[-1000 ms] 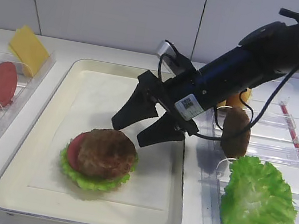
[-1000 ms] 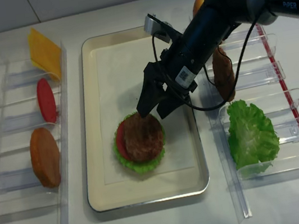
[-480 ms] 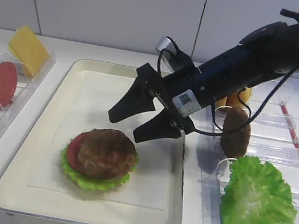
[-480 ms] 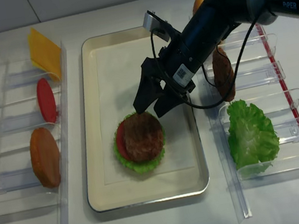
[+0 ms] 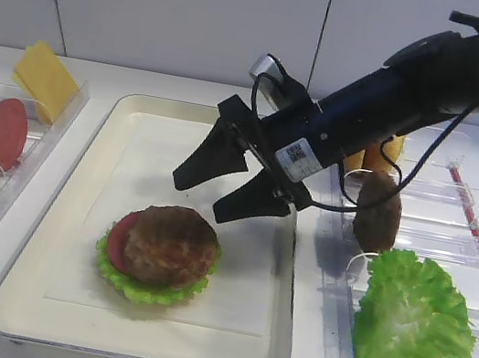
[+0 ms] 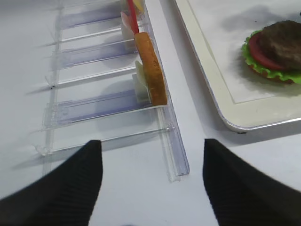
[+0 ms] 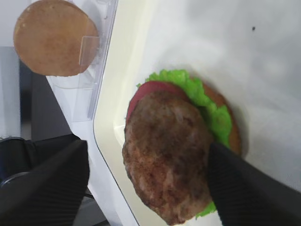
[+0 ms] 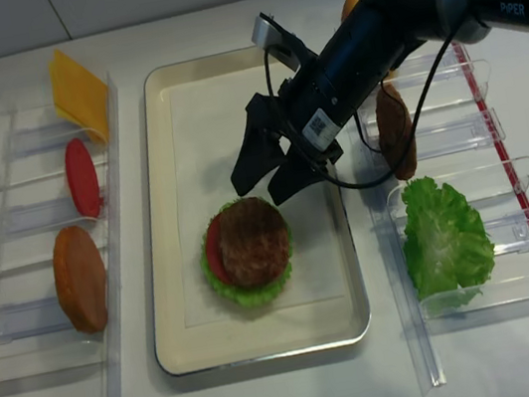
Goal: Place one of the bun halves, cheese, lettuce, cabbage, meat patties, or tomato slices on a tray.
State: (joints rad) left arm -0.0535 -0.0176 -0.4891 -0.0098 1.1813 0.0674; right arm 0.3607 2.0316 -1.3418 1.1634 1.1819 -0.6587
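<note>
Dark brown patty (image 5: pixel 170 245) tops the stack on the tray (image 5: pixel 63 231), w/ tomato (image 5: pixel 120 240) and lettuce (image 5: pixel 141 287) under it. Your right gripper (image 5: pixel 222 183) hangs just above and behind it, jaws spread wide, holding nothing. Stack lies below-left of the fingertips; patty is round, no long axis. Left gripper (image 6: pixel 150 181) is also wide open and empty, over by the left rack's bun half (image 6: pixel 151 68). Spare patty (image 5: pixel 378 213) stands in the right rack, nearer the right arm.

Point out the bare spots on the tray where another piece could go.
The tray lining is bare across its far half, behind the stack, and in a strip along the near rim. The middle is crowded: the meat patty stack, with the open right gripper above.
</note>
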